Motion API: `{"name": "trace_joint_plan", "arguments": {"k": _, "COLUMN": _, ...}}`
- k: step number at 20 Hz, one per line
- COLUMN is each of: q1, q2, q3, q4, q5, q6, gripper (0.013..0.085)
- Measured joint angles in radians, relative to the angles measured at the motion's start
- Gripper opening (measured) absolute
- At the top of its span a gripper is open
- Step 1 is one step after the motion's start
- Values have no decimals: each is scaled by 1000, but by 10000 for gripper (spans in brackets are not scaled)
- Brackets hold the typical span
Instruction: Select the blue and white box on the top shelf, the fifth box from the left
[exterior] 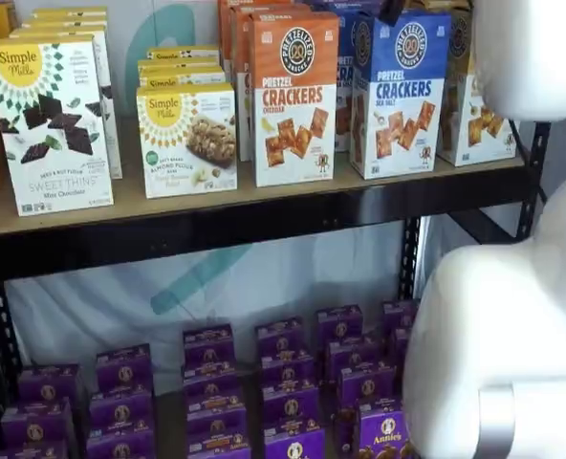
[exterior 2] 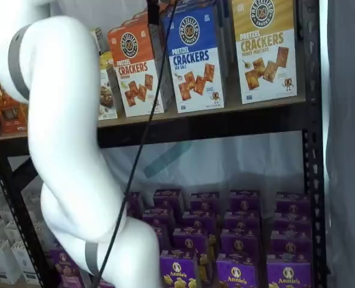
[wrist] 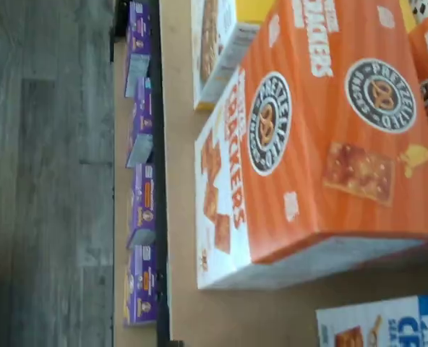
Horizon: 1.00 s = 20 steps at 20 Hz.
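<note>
The blue and white box (exterior: 401, 91) stands upright on the top shelf (exterior: 264, 218), between an orange-topped carton and a yellow-topped one. It shows in both shelf views (exterior 2: 195, 57); the wrist view catches only its corner (wrist: 387, 322). The shelf's black front rail also shows in a shelf view (exterior 2: 213, 125). Only a black bit of my gripper (exterior: 393, 10) hangs from the view's top edge, just above the blue box's top. In a shelf view it (exterior 2: 153, 11) shows with a cable beside it. No gap between the fingers can be made out.
The orange Cheddar carton (exterior: 294, 96) takes up much of the wrist view's right side. A yellow-topped carton (exterior 2: 264, 51) stands beside the blue box. Simple Mills boxes (exterior: 54, 124) stand further left. Purple Annie's boxes (exterior: 283, 382) fill the lower shelf. My white arm (exterior 2: 63, 138) is in front.
</note>
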Motion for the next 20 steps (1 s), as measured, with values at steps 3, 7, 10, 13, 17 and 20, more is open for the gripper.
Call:
{"name": "trace_joint_plan", "arguments": {"k": 3, "q1": -3, "q2": 27, "q3": -17, "q4": -16, "q5": -9, "q6": -14, "gripper": 850}}
{"name": "trace_joint_plan", "arguments": {"k": 7, "q1": -2, "q2": 55, "q3": -30, "q4": -43, "q5": -21, "q6": -30, "gripper": 850}}
{"name": "trace_joint_plan", "arguments": {"k": 10, "q1": 8, "q2": 72, "q3": -33, "q4": -74, "q5": -33, "q6": -40, "gripper": 850}}
{"name": "trace_joint_plan", "arguments": {"k": 13, "q1": 19, "q2": 104, "q3": -62, "q4": -105, "q5": -5, "q6": -42, "gripper": 850}}
{"name": "trace_joint_plan", "arguments": {"k": 17, "q1": 30, "q2": 145, "q3": -107, "q4": -129, "q5": 46, "q6": -37, "gripper": 850}}
{"name": "trace_joint_plan", "arguments": {"k": 20, "q1": 31, "q2": 152, "q3": -111, "q4": -120, "q5": 48, "q6": -32, "gripper": 850}}
